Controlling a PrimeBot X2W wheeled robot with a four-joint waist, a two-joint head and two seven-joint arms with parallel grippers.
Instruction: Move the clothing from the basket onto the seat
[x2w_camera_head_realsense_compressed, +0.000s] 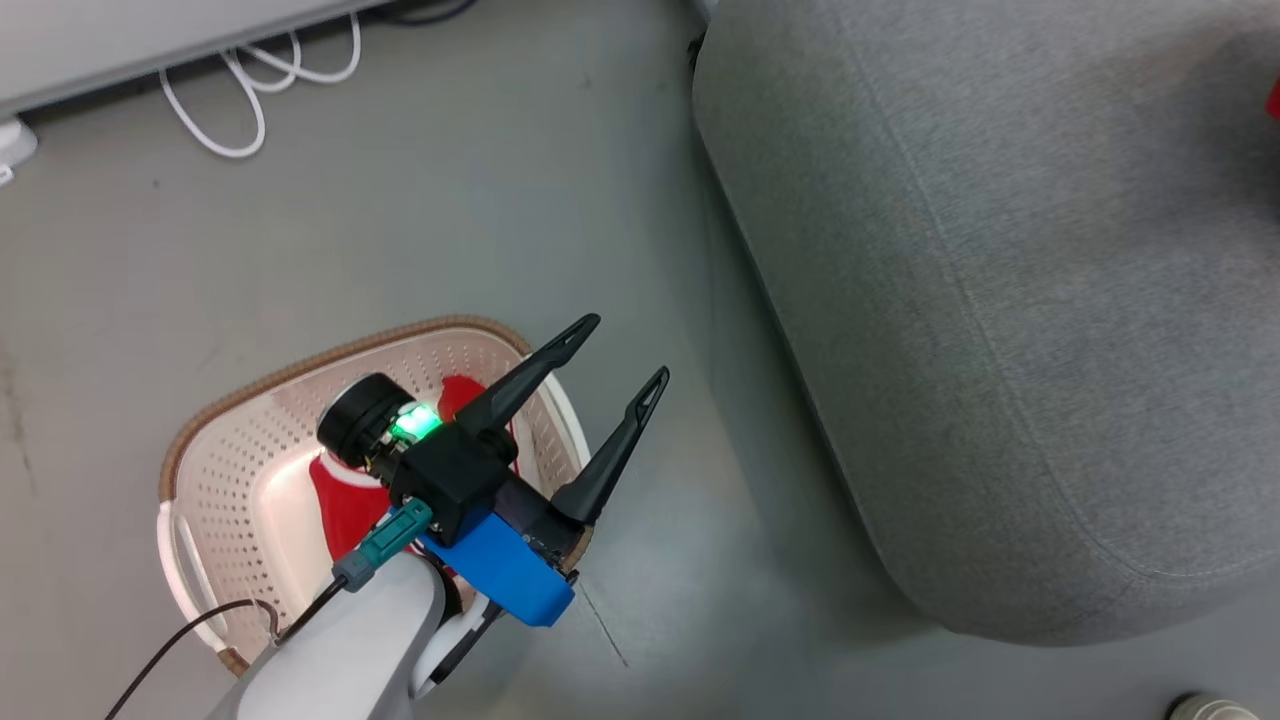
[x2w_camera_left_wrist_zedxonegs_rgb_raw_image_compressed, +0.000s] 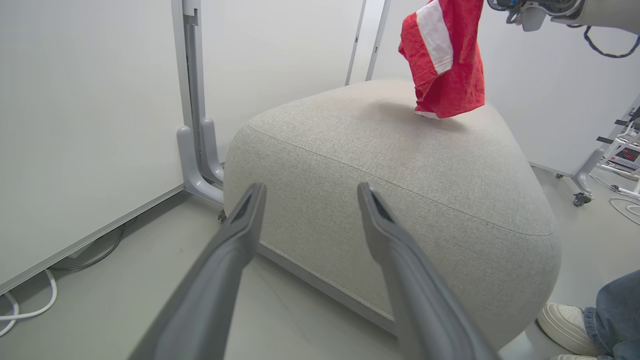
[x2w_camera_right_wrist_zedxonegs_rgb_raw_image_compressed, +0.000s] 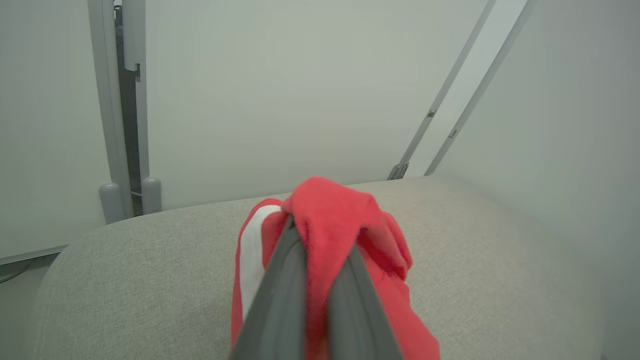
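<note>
Grey floor, big seat, one garment aloft.
Left of the seat stands the basket, a red garment lying inside. The left gripper hovers above the basket's rim, fingers spread wide and empty, angled toward the seat. The right gripper pinches a white-striped red garment hanging over the seat's top.

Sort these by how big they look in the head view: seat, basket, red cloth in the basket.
Seat, largest.
Basket, next.
Red cloth, smallest, though the left gripper hides part of it.
</note>
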